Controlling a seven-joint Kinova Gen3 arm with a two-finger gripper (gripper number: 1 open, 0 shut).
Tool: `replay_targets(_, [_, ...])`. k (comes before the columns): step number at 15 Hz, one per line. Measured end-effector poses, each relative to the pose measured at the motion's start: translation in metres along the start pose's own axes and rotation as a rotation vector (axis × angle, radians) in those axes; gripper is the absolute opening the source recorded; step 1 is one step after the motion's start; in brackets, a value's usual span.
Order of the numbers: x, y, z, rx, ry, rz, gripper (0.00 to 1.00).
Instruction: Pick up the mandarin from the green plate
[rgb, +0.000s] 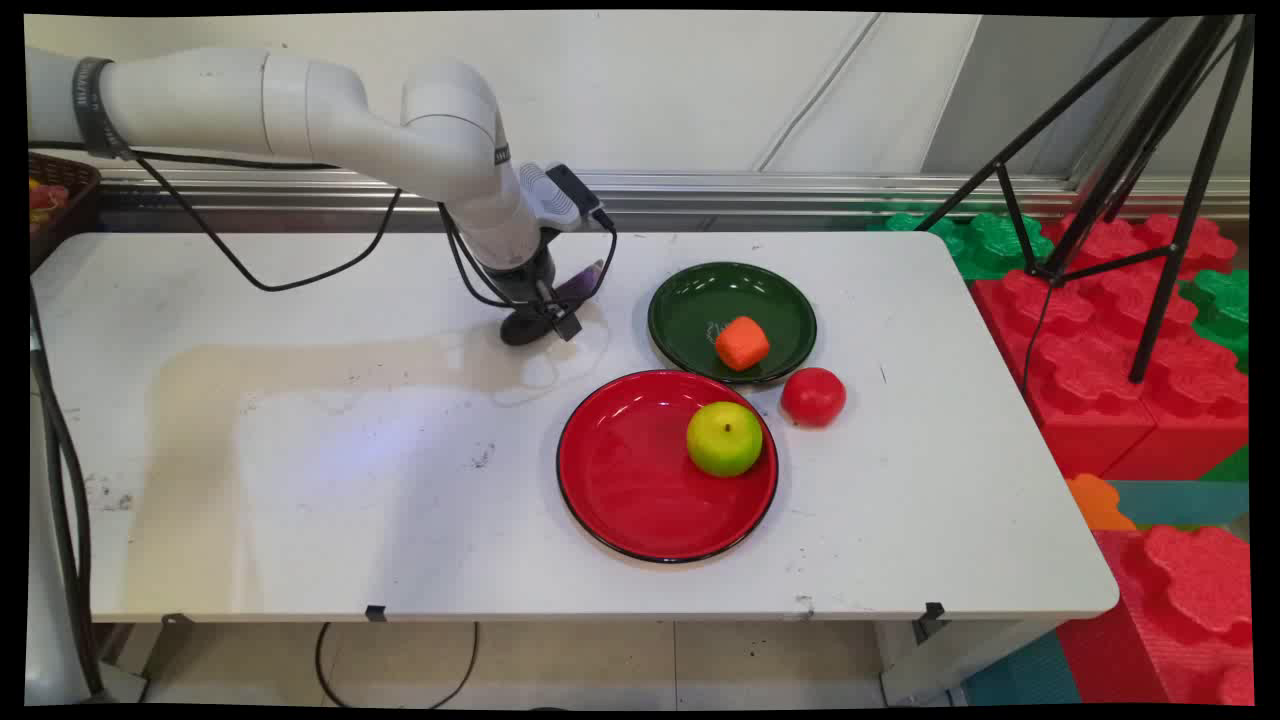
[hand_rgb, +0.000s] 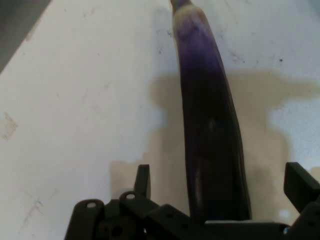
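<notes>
Tool over eggplant, left of green plate.
Tool (rgb: 540, 322) spread wide, astride a purple eggplant (hand_rgb: 212, 135) lying on the surface (rgb: 300, 450); green plate (rgb: 690, 310) holds an orange block (rgb: 741, 343).

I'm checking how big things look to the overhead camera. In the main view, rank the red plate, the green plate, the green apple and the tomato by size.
Largest to smallest:
1. red plate
2. green plate, though it lies farther from the camera
3. green apple
4. tomato, only slightly smaller than the apple
</notes>
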Motion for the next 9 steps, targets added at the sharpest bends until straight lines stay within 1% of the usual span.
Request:
replay_targets(5, [-0.002,-0.003,-0.017,0.004,0.040,0.070,1.00])
replay_targets(9, [-0.009,-0.003,-0.048,-0.014,0.113,0.165,1.00])
